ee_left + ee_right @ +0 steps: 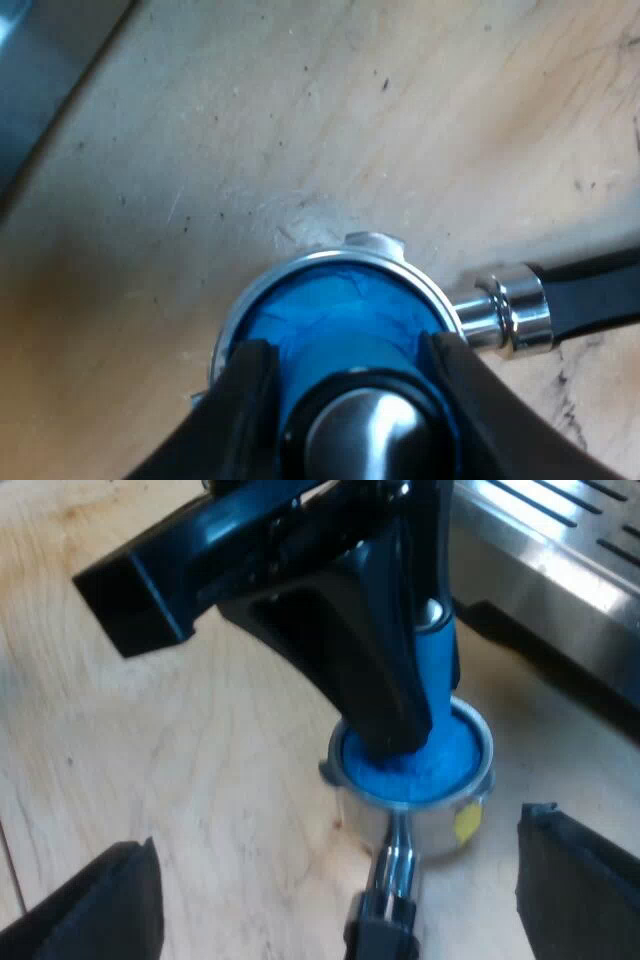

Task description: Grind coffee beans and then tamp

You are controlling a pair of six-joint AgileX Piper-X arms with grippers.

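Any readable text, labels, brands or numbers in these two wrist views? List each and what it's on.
None readable.
The yellow sticker on the metal holder: no print can be made out.
The blue tamper and the espresso machine: no markings visible.

Polished metal holder (505, 312); matt blue tamper (340, 330); scuffed pale wood table (300, 120); brushed steel machine (560, 550).

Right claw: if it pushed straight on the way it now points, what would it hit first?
The right claw would most likely meet the holder's dark handle first, which lies between its open fingers; behind it, the metal holder with the blue tamper. Depth is unclear.
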